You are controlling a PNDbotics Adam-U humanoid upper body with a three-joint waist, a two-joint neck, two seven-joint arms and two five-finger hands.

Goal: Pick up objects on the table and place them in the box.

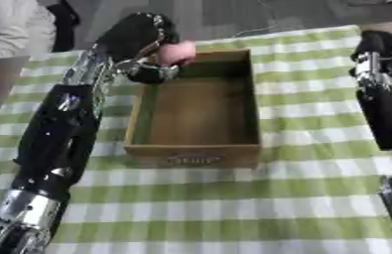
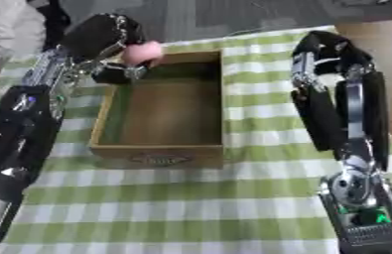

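A pink, rounded object is held in my left hand, whose fingers curl round it. Hand and object hang above the far left corner of the wooden box. The box is open-topped and stands in the middle of the table; its floor shows bare wood with nothing lying in it. My right arm is folded to the right of the box, elbow at the far side, and my right hand is a dark shape held high above the table, well clear of the box's right wall.
A green and white checked cloth covers the table. The table's far edge runs just behind the box, with grey floor beyond. A strip of bare brown tabletop shows at the far right.
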